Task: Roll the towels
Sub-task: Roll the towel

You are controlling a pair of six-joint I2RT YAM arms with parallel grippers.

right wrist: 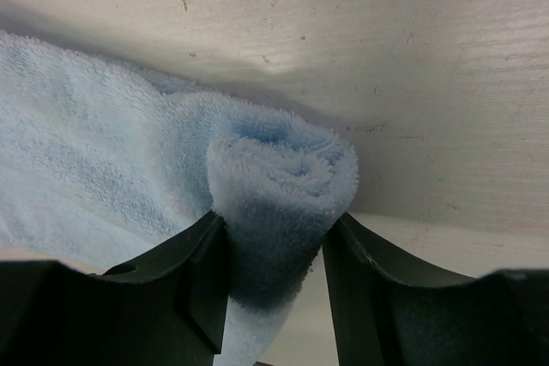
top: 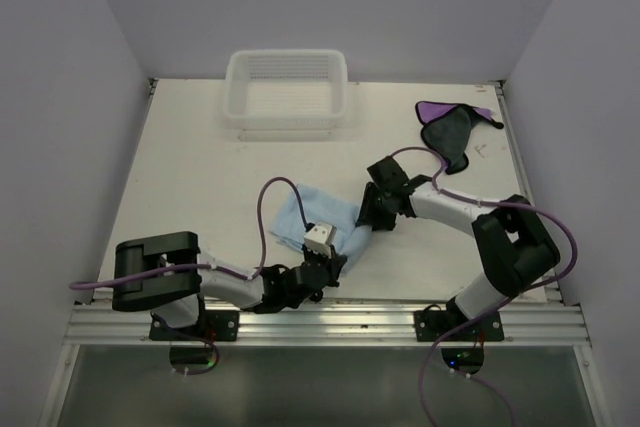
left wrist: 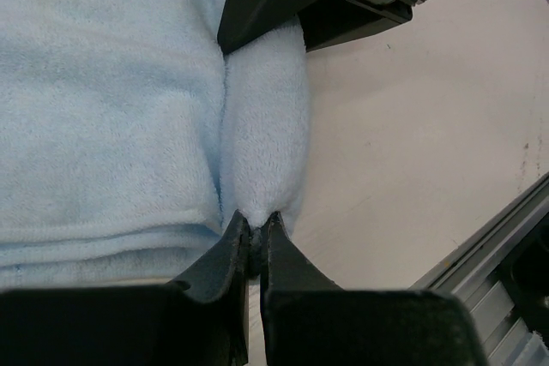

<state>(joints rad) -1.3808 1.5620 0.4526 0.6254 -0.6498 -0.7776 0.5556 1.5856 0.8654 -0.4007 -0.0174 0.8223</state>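
The light blue towel [top: 300, 212] lies near the front middle of the table, its right edge rolled into a thin tube [left wrist: 266, 126]. My left gripper [left wrist: 255, 222] [top: 335, 259] is shut on the near end of that roll. My right gripper [right wrist: 276, 219] [top: 368, 219] straddles the far end of the roll [right wrist: 283, 169]. Its jaws stand apart, the left finger [right wrist: 202, 272] against the cloth and a thin gap at the right finger [right wrist: 356, 280]. The purple towel [top: 455, 127], dark side up, lies crumpled at the back right, away from both grippers.
A white mesh basket [top: 287, 117] stands at the back centre. The metal rail [top: 330, 325] runs along the near table edge, close behind the left gripper. White walls close in the table on the left, right and back.
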